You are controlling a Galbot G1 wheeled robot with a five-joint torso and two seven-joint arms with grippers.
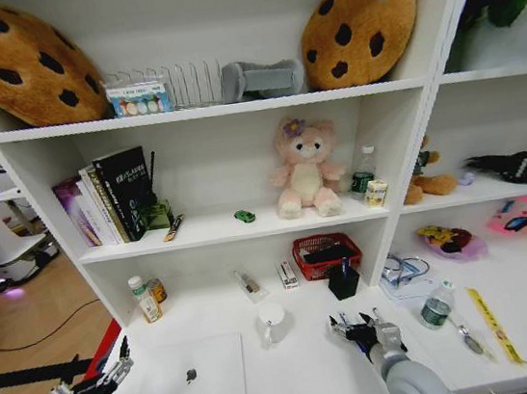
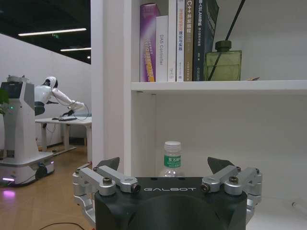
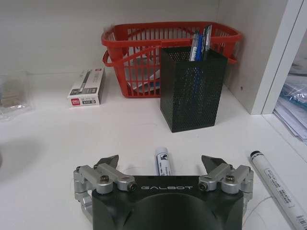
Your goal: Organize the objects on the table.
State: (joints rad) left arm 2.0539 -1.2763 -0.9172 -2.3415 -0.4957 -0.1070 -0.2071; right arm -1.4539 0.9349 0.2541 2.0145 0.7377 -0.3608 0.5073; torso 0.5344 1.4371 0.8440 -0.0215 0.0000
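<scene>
- A marker pen (image 3: 163, 165) lies on the white counter (image 3: 72, 139), its near end hidden behind the black body of the right pincer (image 3: 163, 165); only a white barrel with a dark band shows.
- A second marker (image 3: 278, 184), white with a black cap, lies just beside that pincer and is cut off at the frame edge.
- The right pincer hovers low over the counter, fingers spread wide, the first marker between them; whether they touch it cannot be made out.
- The left pincer (image 2: 164, 167) is also spread wide and holds nothing, at the counter's left end (image 1: 89, 383).
- A slim silver laptop (image 1: 186, 382) lies closed and flat on the counter near the left pincer.
- A tiny green toy car (image 1: 245, 216) sits on the shelf above, beside a pink plush.
- A black mesh pen cup (image 3: 193, 88) stands in front of a red slatted plastic basket (image 3: 139, 57), touching or nearly so, and holds blue pens.
</scene>
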